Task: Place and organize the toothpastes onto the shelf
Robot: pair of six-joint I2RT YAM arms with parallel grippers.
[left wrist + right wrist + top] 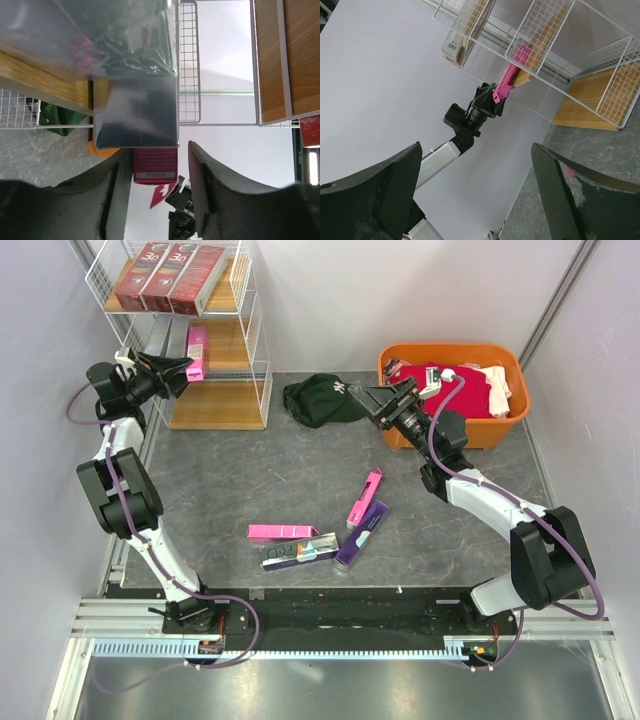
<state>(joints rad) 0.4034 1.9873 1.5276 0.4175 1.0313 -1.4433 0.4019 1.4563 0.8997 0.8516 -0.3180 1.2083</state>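
Step in hand: seating one toothpaste on the shelf (215, 405). The left fingers (175, 373) straddle the near end of a hot-pink box (196, 350) lying on the middle board. The left wrist view shows a gap on one side, so treat them as released. The next move is probably a straight withdrawal, kept clear of the wire frame. Three dark red boxes (168, 276) lie side by side on the top board.

Four boxes lie flat on the desk (230, 470) in a loose cluster: a pink box (282, 532), a holographic box (300, 552), a purple box (362, 535) and a second pink box (364, 497). The right fingers (372, 403) are spread wide and empty, beside the orange tub (500, 425).
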